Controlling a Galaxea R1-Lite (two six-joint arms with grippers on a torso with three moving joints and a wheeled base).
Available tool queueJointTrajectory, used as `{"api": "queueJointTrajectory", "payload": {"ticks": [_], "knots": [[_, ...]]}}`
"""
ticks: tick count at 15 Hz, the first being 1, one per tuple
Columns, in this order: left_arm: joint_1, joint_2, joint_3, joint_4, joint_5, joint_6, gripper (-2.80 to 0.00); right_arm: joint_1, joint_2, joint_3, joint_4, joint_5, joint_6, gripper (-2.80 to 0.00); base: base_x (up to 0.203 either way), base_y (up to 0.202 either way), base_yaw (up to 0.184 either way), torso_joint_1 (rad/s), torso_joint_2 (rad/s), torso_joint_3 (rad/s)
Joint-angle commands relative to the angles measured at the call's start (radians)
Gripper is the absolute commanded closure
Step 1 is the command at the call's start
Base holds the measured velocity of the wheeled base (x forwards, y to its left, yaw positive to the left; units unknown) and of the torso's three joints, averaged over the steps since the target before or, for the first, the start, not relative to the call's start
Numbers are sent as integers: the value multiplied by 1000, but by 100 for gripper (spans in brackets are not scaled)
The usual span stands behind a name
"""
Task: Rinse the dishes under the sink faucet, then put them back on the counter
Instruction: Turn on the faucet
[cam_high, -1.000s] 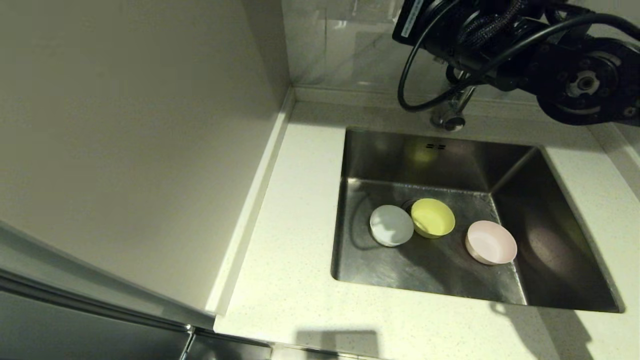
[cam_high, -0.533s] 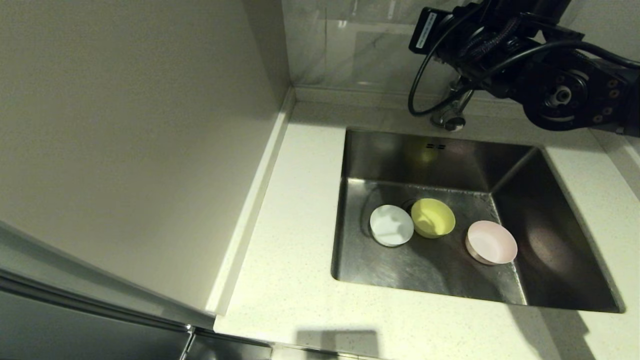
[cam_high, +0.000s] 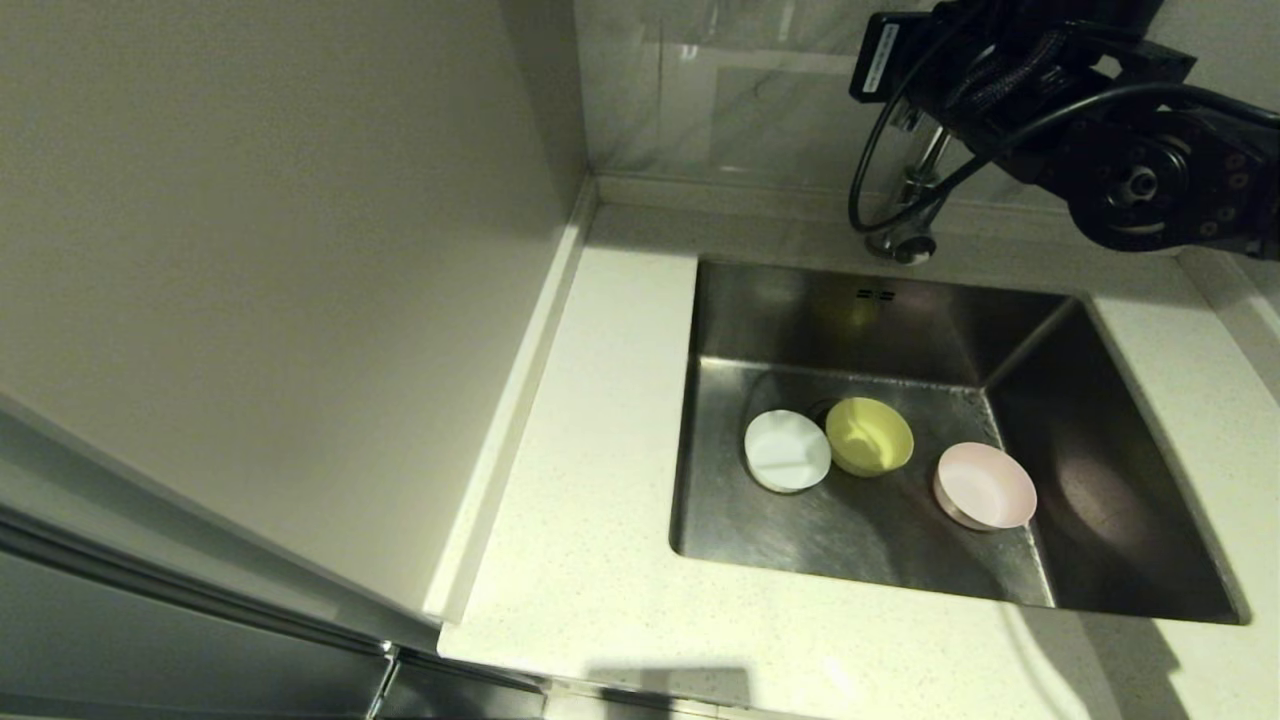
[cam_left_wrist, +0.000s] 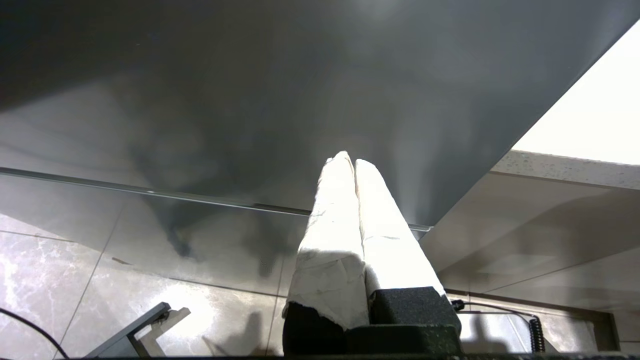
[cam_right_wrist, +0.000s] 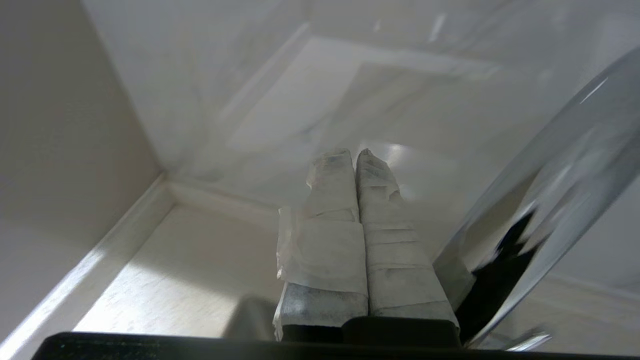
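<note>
While the three small round bowls lie on the floor of the deep rectangular brushed stainless-steel sink (cam_high: 1010, 330), the robot's right arm reaches in high at the back right, up by the tall shiny chrome gooseneck faucet (cam_high: 915, 215). The right claw (cam_right_wrist: 356, 160) has its two tape-wrapped fingers pressed flat together and holds nothing. In the right wrist view the curved chrome spout passes just beside those fingers, though whether they touch it cannot be told. Closed fingers suit nudging the tap or its lever more than picking up a bowl, so the arm is probably working on the water. No stream is visible.

The white bowl (cam_high: 787, 451) and the yellow-green bowl (cam_high: 869, 436) sit side by side, touching or nearly so, close to the drain, which the yellow-green one mostly hides. The pale pink bowl (cam_high: 984, 486) rests apart from them, nearer the sink's right side. All three stand open side up, placed to catch water from above.

The white, finely speckled stone-like worktop (cam_high: 600, 480) around the sink carries no dishes yet, so returning them is not yet done.

The left claw (cam_left_wrist: 354, 165) is parked low beside a dark cabinet front, fingers together and empty.
</note>
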Motion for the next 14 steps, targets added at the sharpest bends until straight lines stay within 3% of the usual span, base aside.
{"api": "queueJointTrajectory", "payload": {"ticks": [1,8,11,14], "knots": [[0,-2,0,0,0,-1,0,-40,-20,1,-1,-12,-3,0,0,0,0,0,0,0],[0,-2,0,0,0,-1,0,-17,-71,49,2,50,12,0,0,0,0,0,0,0],[0,-2,0,1,0,-1,0,41,-95,65,3,151,132,0,0,0,0,0,0,0],[0,-2,0,0,0,-1,0,80,-102,62,-2,201,199,0,0,0,0,0,0,0]]}}
